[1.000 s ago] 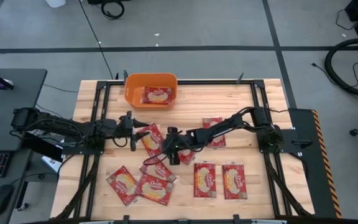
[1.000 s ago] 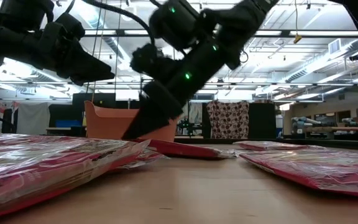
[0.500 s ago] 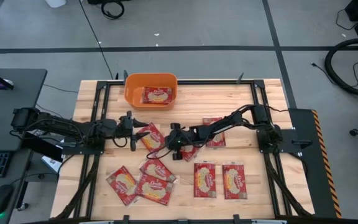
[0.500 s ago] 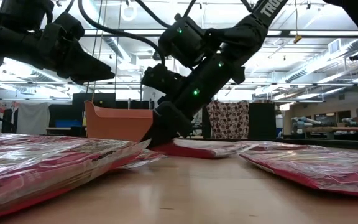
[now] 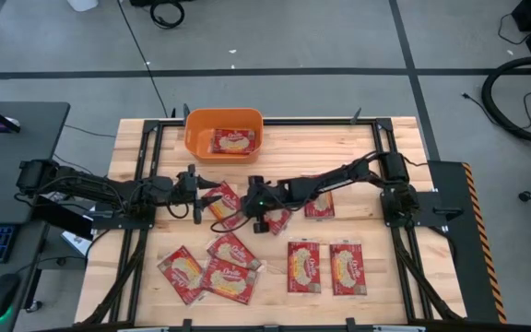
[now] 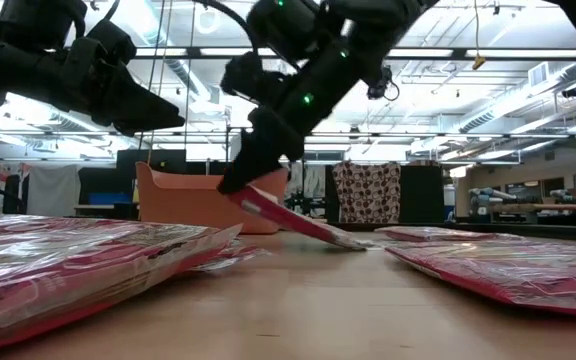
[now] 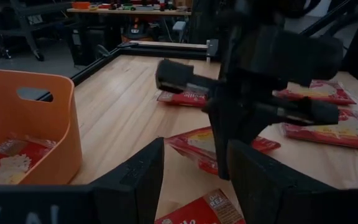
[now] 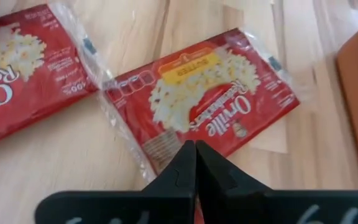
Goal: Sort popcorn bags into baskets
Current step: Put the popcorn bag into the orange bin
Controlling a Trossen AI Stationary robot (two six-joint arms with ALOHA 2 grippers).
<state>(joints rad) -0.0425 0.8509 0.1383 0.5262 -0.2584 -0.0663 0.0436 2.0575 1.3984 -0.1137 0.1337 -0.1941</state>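
Meanwhile the right gripper [image 5: 250, 205] had pinched one edge of a popcorn bag [image 6: 303, 226] just in front of the orange basket [image 5: 223, 132], its fingers [image 8: 194, 163] pressed together on the packet so that this end tilted up off the wooden table [image 5: 339, 148] while the far end still rested on the boards. One bag [image 5: 233, 141] lay flat inside the basket. The left gripper [image 5: 212, 195] hovered beside the held packet with its jaws apart, empty. Other bags [image 5: 328, 267] lay scattered farther from the basket.
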